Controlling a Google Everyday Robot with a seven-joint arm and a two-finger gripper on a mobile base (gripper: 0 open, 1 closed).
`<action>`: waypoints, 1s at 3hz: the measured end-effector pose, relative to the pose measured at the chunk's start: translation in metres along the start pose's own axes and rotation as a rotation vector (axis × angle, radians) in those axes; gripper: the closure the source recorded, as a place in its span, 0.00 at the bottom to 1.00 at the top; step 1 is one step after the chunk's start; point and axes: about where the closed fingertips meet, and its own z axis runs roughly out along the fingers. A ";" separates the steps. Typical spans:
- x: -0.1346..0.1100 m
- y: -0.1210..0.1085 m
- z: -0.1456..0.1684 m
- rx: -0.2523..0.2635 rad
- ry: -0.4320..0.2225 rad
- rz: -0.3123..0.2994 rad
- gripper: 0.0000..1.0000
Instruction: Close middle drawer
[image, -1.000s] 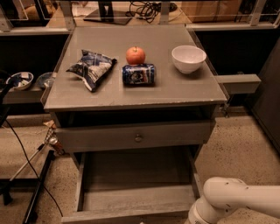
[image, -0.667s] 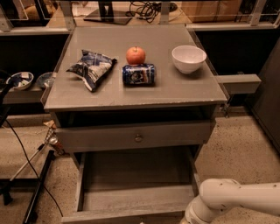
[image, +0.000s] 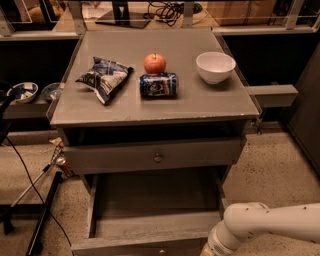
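Note:
The middle drawer (image: 155, 197) is pulled far out toward me, and its long shallow grey tray is open and bare. Its slim front panel (image: 135, 245) lies along the bottom edge of the view. My white arm (image: 265, 225) reaches in from the lower right. Its wrist end (image: 220, 244) sits at the drawer's front right corner. My gripper is at the bottom edge, partly in view. Above, the taller-fronted grey drawer (image: 152, 156) with a round knob (image: 158, 158) stands slightly out.
On the cabinet top (image: 210, 100) lie a blue chip bag (image: 104, 77), a red apple (image: 155, 63), a blue can on its side (image: 158, 85) and a white bowl (image: 215, 66). A stand and cables (image: 35, 200) are on the floor at left. A grey shelf (image: 272, 95) juts out at right.
My arm's wrist end has shifted a little left along the bottom edge, closer to the middle drawer's front corner. The drawer has moved slightly inward.

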 end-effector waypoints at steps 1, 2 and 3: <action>-0.001 0.001 0.007 -0.012 0.000 0.005 1.00; -0.010 -0.006 0.006 0.009 -0.015 0.005 1.00; -0.012 -0.007 0.004 0.018 -0.021 0.004 1.00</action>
